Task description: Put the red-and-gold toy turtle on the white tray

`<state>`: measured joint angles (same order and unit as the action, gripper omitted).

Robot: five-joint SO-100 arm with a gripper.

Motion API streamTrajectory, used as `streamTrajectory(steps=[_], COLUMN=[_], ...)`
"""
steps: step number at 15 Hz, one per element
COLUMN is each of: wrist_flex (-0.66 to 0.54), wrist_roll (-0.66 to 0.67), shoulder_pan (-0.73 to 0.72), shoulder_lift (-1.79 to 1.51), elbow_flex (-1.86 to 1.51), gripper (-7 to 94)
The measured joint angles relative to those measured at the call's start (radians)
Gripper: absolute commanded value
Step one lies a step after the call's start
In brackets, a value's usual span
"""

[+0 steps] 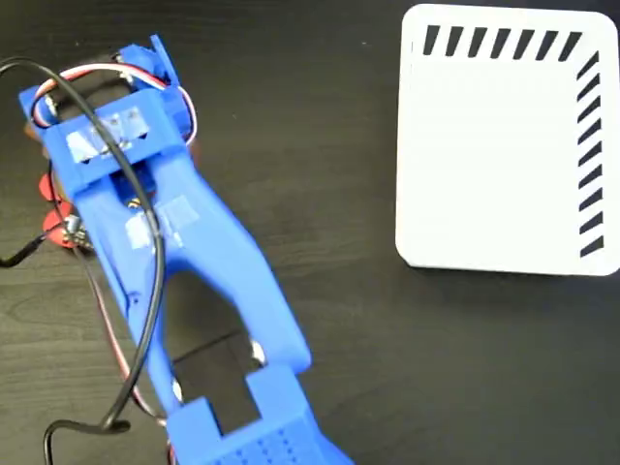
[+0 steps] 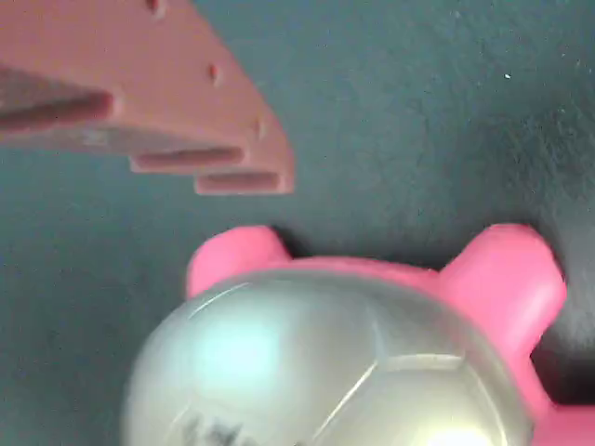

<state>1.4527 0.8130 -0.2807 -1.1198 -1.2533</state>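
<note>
Dark wood-grain table fills the whole fixed view, and we've got the big blue arm sprawled across its left half, reaching from the bottom edge up toward the top left corner. Black, red and white cables loop along and over it.

Over on the right of that view sits the white tray, flat on the table, rounded corners, dark slanted stripes along its top and right edges. It's well apart from the arm.

We can only catch the turtle in the fixed view as a few red bits poking out from under the arm's left side, so it's on the table at the far left, nowhere near the tray. The wrist view gets it way closer: shiny domed shell with a dark printed mark low down, and two stubby limbs, looking pinkish in this camera, sticking out against the table.

As for the pincer, we only see one reddish finger hanging just above the turtle, apart from it. We honestly can't tell whether it's spread or closed.
</note>
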Motion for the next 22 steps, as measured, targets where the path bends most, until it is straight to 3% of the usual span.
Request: streamTrajectory(steps=[8, 10, 13, 15, 16, 22], wrist_flex=[-0.084, -0.087, -0.087, -0.106, -0.109, -0.072], wrist_roll=[-0.04, -0.058, -0.058, -0.072, -0.084, -0.207], shoulder_pan=[-0.017, -0.032, -0.028, -0.032, -0.034, -0.031], shoulder_lift=[0.109, 0.124, 0.138, 0.143, 0.143, 0.143], elbow_flex=[0.006, 0.028, 0.04, 0.04, 0.041, 0.084], gripper=[71, 66, 45, 7, 0, 0])
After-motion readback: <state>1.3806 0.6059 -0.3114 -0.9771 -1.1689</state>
